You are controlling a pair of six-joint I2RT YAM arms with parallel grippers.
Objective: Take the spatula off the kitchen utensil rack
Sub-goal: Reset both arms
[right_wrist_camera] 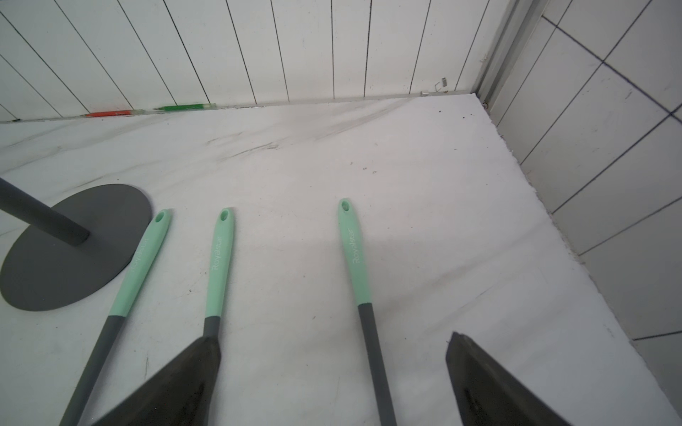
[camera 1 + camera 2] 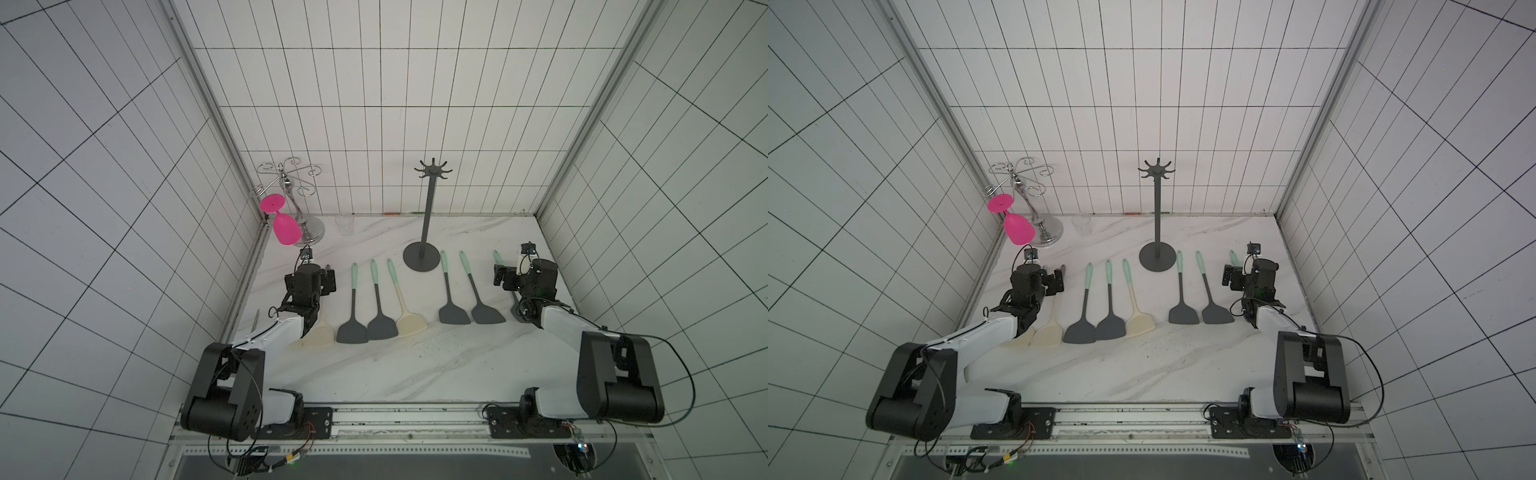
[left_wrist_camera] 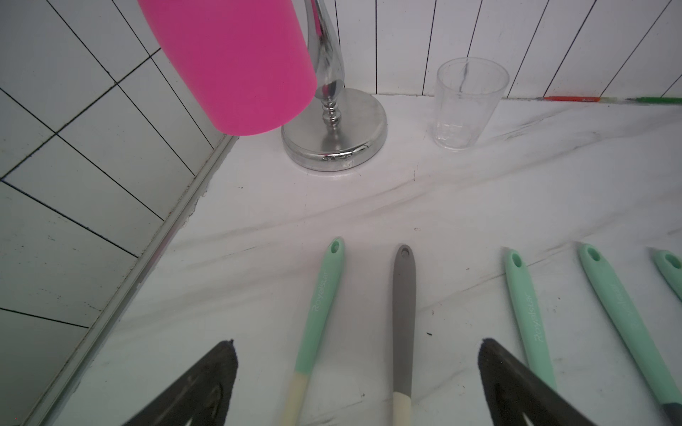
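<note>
The kitchen utensil rack (image 2: 427, 216) (image 2: 1157, 216) stands at the back middle of the table, dark grey, and nothing hangs on its hooks. Its round base (image 1: 73, 250) shows in the right wrist view. Several spatulas lie flat in a row in front of it. My left gripper (image 2: 329, 282) (image 3: 356, 343) is open low over two cream spatulas, whose mint handle (image 3: 317, 306) and grey handle (image 3: 404, 313) lie between its fingers. My right gripper (image 2: 500, 276) (image 1: 336, 337) is open over a dark spatula with a mint handle (image 1: 354, 254).
A chrome glass holder (image 2: 305, 224) stands at the back left with a pink glass (image 2: 284, 230) hanging upside down from it. A clear cup (image 2: 343, 224) stands beside it. Coloured pens (image 1: 184, 107) lie along the back wall. Tiled walls close in on three sides.
</note>
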